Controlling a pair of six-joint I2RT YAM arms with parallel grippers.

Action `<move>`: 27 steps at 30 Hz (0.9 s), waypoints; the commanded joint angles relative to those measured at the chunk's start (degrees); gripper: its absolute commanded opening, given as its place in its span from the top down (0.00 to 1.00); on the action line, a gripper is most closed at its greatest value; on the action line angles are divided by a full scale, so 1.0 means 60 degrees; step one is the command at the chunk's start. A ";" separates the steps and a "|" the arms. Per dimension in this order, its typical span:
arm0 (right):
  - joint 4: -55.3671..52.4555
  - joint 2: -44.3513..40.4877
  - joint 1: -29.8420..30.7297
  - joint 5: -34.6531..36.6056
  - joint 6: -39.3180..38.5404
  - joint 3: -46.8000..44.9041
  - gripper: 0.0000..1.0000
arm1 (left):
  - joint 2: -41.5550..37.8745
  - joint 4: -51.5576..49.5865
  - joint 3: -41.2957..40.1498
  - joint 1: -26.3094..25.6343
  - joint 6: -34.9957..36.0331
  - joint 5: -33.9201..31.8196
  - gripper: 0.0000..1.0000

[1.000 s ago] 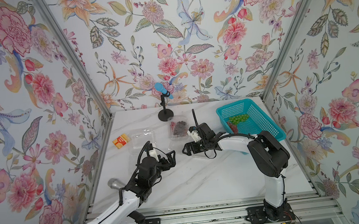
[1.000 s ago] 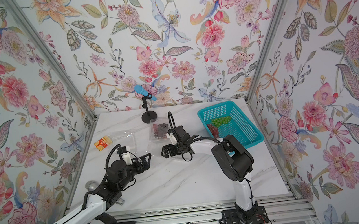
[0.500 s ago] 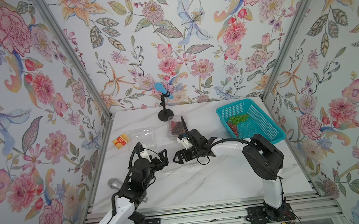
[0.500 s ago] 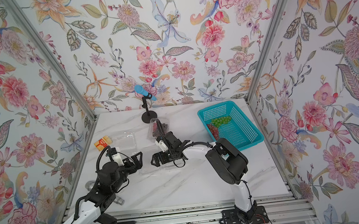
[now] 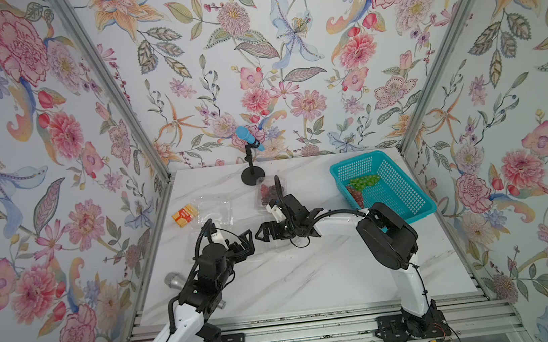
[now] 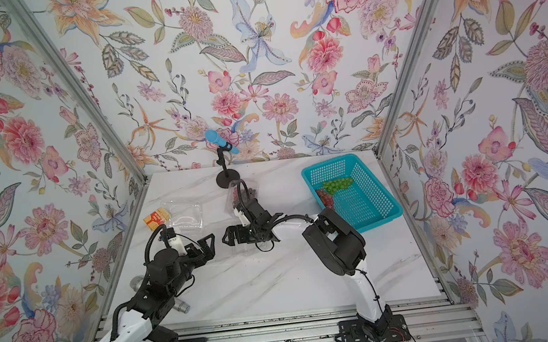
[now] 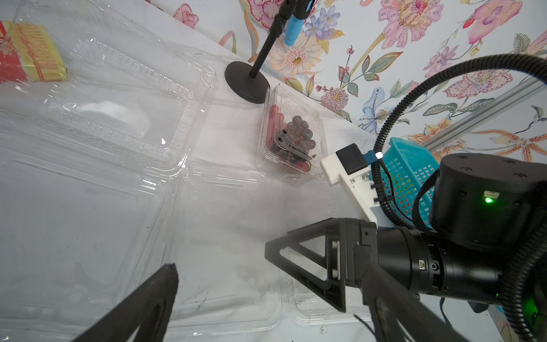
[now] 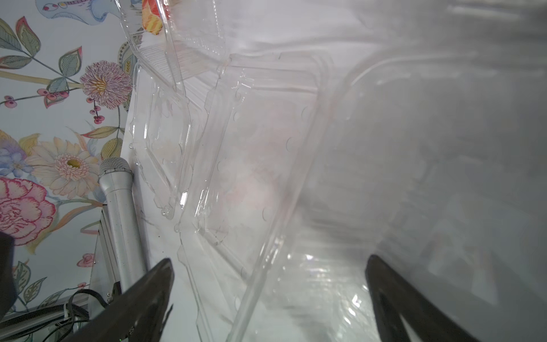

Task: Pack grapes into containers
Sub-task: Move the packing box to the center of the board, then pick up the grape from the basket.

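Clear, flimsy and probably skid-prone: pinch the empty clamshell (image 7: 225, 231) on the worktop by its stiffer rim, left tool (image 5: 244, 245) and right tool (image 5: 260, 233) gaping wide and empty near it, then lift the likely bruisable green grapes (image 5: 365, 180) from the teal basket (image 5: 355, 159) gently.

No legible text or labels

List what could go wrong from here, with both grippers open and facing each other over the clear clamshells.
1. The left gripper and right gripper face each other with tips close together in both top views; if either advances, they could collide.
2. The empty clamshell below them is thin and unheld; a gripper finger may shove or crush it.
3. The right arm's wrist sits beside the clamshell holding dark grapes; a swing might knock it.
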 commanded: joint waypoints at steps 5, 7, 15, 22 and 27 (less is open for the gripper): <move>0.0754 -0.0648 -0.0126 -0.0128 0.0969 -0.0331 0.00 | -0.0087 -0.0422 0.0112 0.0089 0.0069 0.0005 0.00; 0.0672 -0.1059 -0.0158 -0.0036 0.0980 -0.0511 0.00 | -0.0031 -0.0457 0.0260 0.0089 0.0113 0.0096 0.00; 0.0092 -0.2817 -0.0607 0.0174 0.0820 -0.1302 0.00 | 0.0604 -0.0119 0.0821 0.0089 0.0508 0.0977 0.00; -0.2397 -0.5234 -0.2377 0.1457 -0.0464 -0.1541 0.00 | 0.0781 0.0515 0.1129 0.0045 0.0619 0.2060 0.00; -0.3665 -0.6302 -0.5045 0.1329 -0.1096 -0.1850 0.00 | 0.1426 0.1390 0.1511 -0.0559 0.1123 0.2640 0.00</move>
